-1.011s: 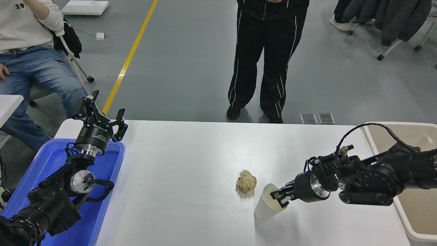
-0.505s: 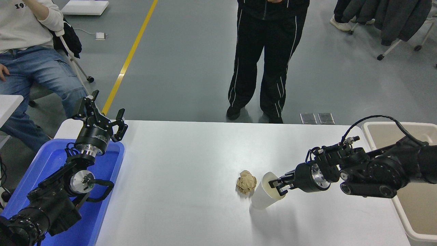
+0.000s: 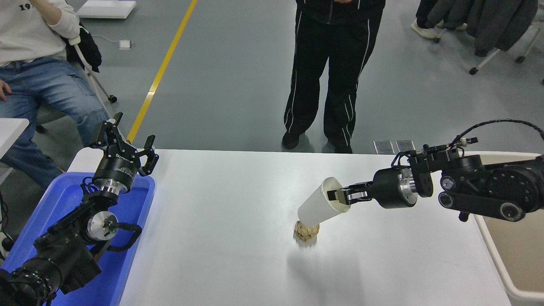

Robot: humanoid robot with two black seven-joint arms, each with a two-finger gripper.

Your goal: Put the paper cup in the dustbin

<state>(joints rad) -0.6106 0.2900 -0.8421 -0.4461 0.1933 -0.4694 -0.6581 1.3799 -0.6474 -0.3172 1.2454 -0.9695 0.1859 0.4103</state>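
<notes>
Leftmost, the parked left gripper [image 3: 127, 142] hangs with fingers spread above the blue tray [image 3: 63, 199], which shows nothing inside. Mid-table, the paper cup [image 3: 319, 205] hangs tilted above the crumpled paper ball [image 3: 307, 231], its rim pinched by the right gripper [image 3: 340, 194]. Best carry it level and rightward over the dustbin [image 3: 505, 280], whose visible interior looks empty, before releasing.
</notes>
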